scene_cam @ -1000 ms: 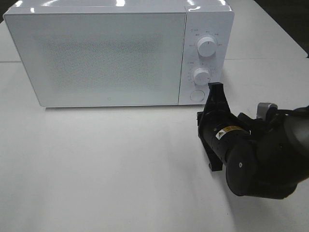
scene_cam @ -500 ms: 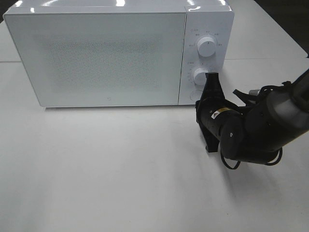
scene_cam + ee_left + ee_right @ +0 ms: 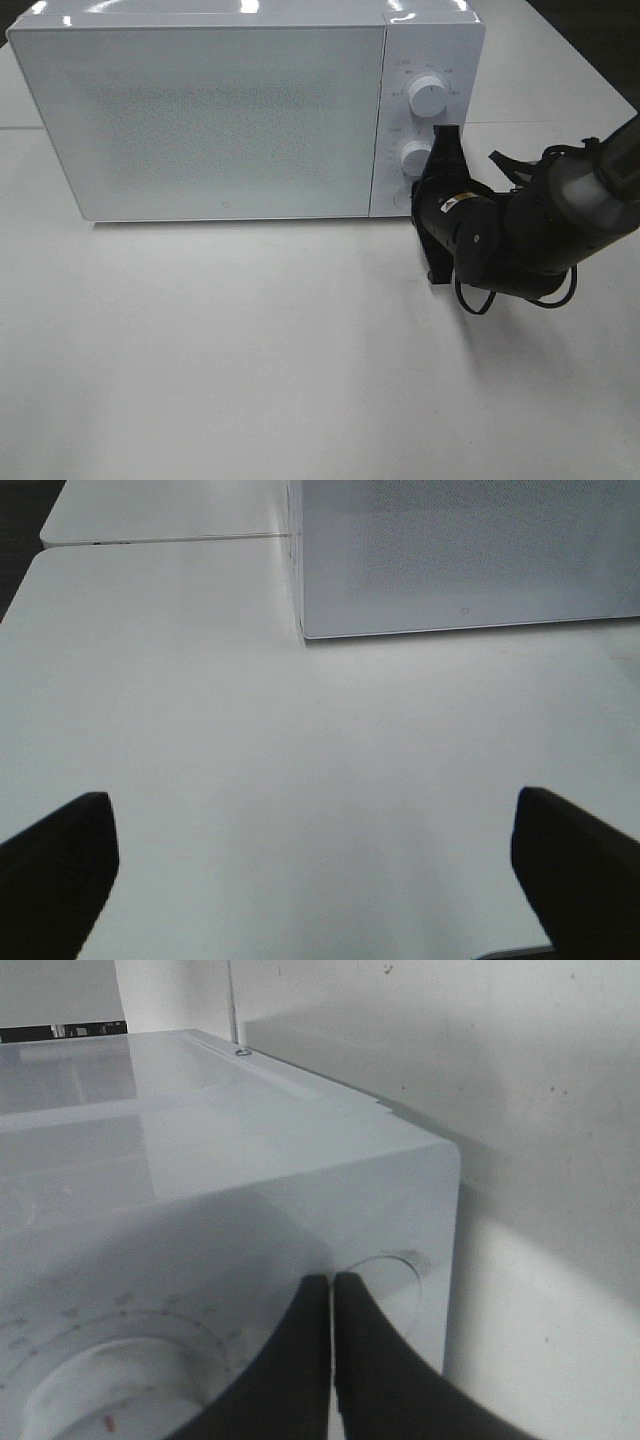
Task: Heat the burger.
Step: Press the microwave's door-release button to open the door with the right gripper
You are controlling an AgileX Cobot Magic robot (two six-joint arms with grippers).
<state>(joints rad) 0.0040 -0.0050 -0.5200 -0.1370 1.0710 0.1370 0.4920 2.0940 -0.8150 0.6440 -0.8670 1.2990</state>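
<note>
Right tool [image 3: 447,140] has its two black fingers [image 3: 300,1360] pressed together with nothing between them. Its tips are up against the microwave's [image 3: 230,120] control panel, between the lower knob [image 3: 416,157] and the round button [image 3: 390,1270]; I cannot tell whether they touch. The upper knob [image 3: 428,97] sits above, apart from the tool. The microwave door is shut. Left tool [image 3: 312,810] hangs with fingers spread wide and empty over the white bench [image 3: 250,350], near the microwave's front corner. The burger shows in no view.
</note>
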